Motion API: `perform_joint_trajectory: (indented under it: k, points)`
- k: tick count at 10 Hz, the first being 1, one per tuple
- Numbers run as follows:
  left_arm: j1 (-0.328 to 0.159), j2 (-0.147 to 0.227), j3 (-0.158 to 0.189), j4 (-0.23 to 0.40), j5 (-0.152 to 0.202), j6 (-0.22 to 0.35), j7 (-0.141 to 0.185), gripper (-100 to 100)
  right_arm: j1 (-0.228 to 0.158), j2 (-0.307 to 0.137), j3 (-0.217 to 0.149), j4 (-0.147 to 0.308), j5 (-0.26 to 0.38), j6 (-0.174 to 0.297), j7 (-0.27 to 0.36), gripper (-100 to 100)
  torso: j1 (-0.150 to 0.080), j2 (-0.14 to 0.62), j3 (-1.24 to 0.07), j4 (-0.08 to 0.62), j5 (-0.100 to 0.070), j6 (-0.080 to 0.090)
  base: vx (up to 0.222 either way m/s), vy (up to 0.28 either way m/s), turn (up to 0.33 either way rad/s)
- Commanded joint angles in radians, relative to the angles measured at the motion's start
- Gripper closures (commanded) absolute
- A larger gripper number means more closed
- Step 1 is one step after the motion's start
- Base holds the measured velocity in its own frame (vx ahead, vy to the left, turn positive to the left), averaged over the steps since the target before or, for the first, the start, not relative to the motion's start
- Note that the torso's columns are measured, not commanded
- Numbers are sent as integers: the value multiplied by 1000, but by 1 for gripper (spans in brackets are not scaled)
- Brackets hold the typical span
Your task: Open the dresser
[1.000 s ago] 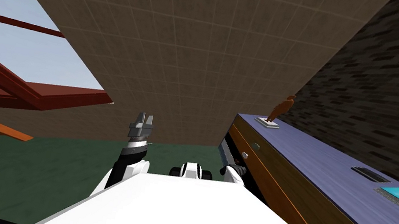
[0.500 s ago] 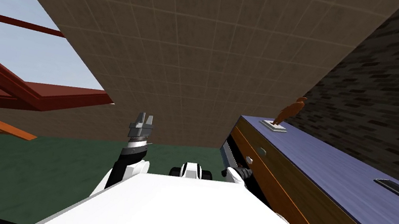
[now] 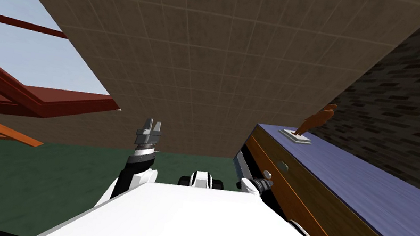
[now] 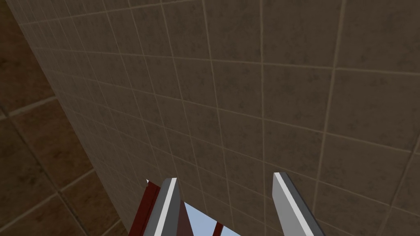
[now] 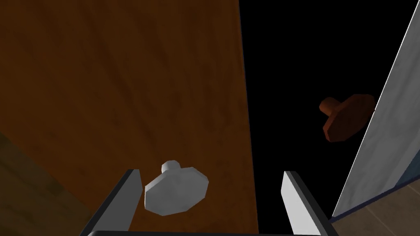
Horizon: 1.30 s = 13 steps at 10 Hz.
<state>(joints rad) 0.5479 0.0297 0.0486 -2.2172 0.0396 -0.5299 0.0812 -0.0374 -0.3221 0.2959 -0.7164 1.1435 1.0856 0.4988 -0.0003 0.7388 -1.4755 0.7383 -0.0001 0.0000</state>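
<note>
The dresser point(image 3: 317, 208) runs off to my 2 o'clock in the head view, wooden front facing me under a blue-purple counter top. My right hand point(image 3: 266, 176) is up against that front at about 1 o'clock. Its wrist view shows the fingers point(image 5: 132, 192) spread wide, with a pale knob point(image 5: 176, 190) standing off the brown front panel point(image 5: 123, 82) between them. The knob sits just beside one finger and well apart from the other, so the grasp is off-centre. I judge the step in hand to be lining up on this knob before closing. To do it well I would slide the hand sideways until the knob is midway between the fingers. Then I would ease in until the blades pass the knob's wide cap and reach its thin stem, close firmly, and pull straight back along the panel's normal. A skewed pull would likely let the flat cap slip out. Past the panel's edge lies a black area with a reddish knob point(image 5: 346, 116) in it; that one is not my target. My left hand point(image 3: 153, 123) hangs idle at 11 o'clock, fingers parted.
</note>
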Motion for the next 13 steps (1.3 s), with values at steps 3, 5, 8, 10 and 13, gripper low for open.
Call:
perform_joint_trajectory:
  k: [3,5,8,10,13]
  points:
    - [0,0,0,0,0,0,0,0,-7,-15,8,50,29,31,-13,-100,0,1,0,0,0,0,40,-17,14]
    - [0,0,0,0,0,0,0,0,-16,-13,8,60,29,28,-13,100,-1,-1,-1,0,-1,0,20,-33,1]
    - [0,0,0,0,0,0,0,0,-30,-9,3,49,25,37,14,100,-3,-6,-1,-4,-9,-3,-24,153,-14]
    - [0,0,0,0,0,0,0,0,-39,-5,1,41,22,40,32,100,-6,-6,-2,-3,-7,-2,-34,192,-11]
    - [0,0,0,0,0,0,0,0,-50,4,2,55,26,50,31,100,-4,-4,-1,-3,-6,-1,-21,149,1]
